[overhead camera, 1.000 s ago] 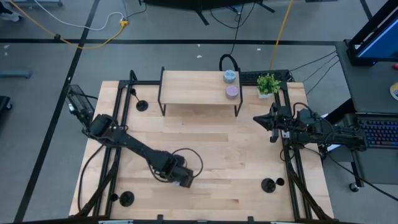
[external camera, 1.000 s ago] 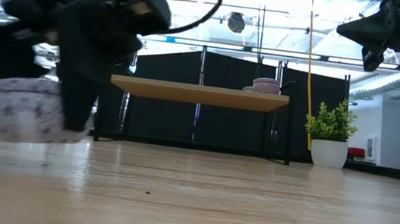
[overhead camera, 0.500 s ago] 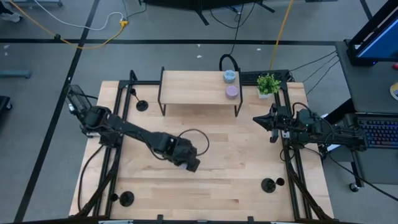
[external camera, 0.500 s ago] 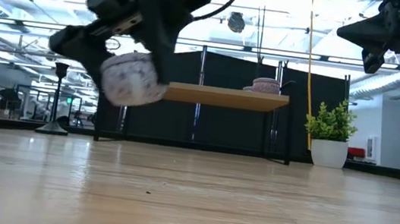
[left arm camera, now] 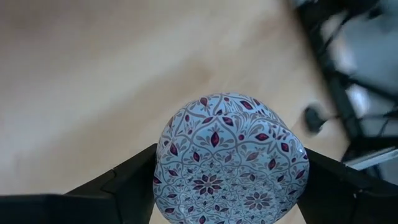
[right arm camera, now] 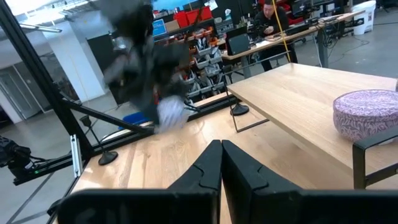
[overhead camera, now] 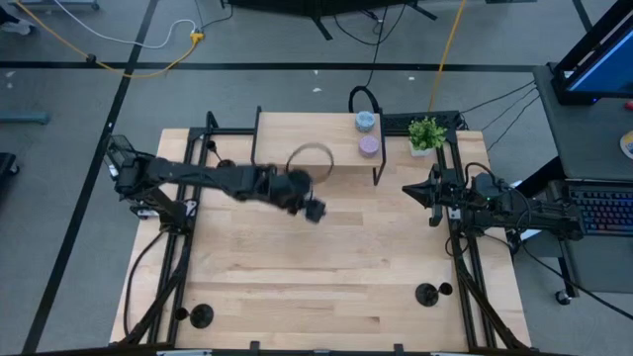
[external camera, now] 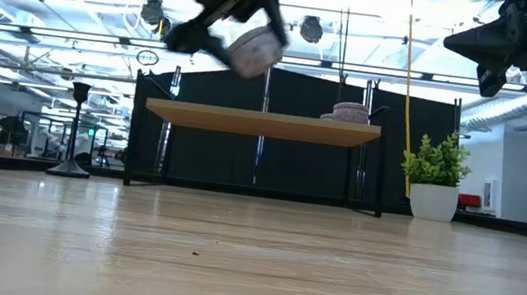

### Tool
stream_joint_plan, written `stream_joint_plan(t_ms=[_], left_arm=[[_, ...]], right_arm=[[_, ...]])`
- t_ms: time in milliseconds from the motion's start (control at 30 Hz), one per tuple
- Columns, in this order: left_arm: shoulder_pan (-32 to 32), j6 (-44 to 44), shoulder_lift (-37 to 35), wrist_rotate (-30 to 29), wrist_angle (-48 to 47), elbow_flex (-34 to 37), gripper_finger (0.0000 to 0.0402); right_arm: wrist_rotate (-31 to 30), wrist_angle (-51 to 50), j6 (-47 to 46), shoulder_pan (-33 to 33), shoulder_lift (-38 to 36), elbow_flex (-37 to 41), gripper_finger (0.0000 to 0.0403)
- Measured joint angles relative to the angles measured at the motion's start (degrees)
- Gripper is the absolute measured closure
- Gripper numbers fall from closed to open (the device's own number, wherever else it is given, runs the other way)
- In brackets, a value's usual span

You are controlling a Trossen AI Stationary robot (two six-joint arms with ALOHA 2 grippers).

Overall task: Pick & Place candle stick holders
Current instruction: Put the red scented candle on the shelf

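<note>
My left gripper point(overhead camera: 311, 209) grips a white round puck with a dark red floral pattern point(external camera: 254, 49) and holds it high over the table's middle, just in front of the wooden shelf point(overhead camera: 316, 140). The puck is in the lower middle of the left wrist view point(left arm camera: 230, 158). Black candle stick holders stand on their disc bases at the far left point(overhead camera: 226, 168), near left point(overhead camera: 201, 316) and near right point(overhead camera: 427, 294). My right gripper point(overhead camera: 407, 190) is shut and empty, raised at the table's right edge. My left gripper pinches the puck's round side wall point(left arm camera: 160, 177) between its two fingers, one finger point(left arm camera: 124, 186) on each opposite side. The puck is lifted clear, above the shelf top's height in the low view, and sits tilted.
A blue puck point(overhead camera: 365, 121) and a lavender puck point(overhead camera: 368, 145) sit on the shelf's right end. A small green potted plant point(overhead camera: 426, 133) stands at the far right corner. Black frame rails run along both table sides.
My left gripper has risen and gone from near the table's front toward the far edge and the shelf, carrying the white puck. The puck has gone from just above the table to above the shelf top's height.
</note>
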State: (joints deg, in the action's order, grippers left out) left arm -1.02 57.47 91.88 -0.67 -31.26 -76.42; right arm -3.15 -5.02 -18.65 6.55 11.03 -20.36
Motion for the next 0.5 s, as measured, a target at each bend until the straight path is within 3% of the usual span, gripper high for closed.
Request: stream_joint_plan(t_ms=[233,500], left_arm=[[-9.9,-18.7,2.1,-1.7,-1.3,-13.2,0.0097],[-19.6,-32.0,8.0,-3.1,-8.5,-25.3,0.0097]], right_arm=[[-0.2,0.0,-0.2,0.0,0.0,0.0,0.0401],[-2.1,0.3,-2.3,0.0,0.0,0.0,0.0401]])
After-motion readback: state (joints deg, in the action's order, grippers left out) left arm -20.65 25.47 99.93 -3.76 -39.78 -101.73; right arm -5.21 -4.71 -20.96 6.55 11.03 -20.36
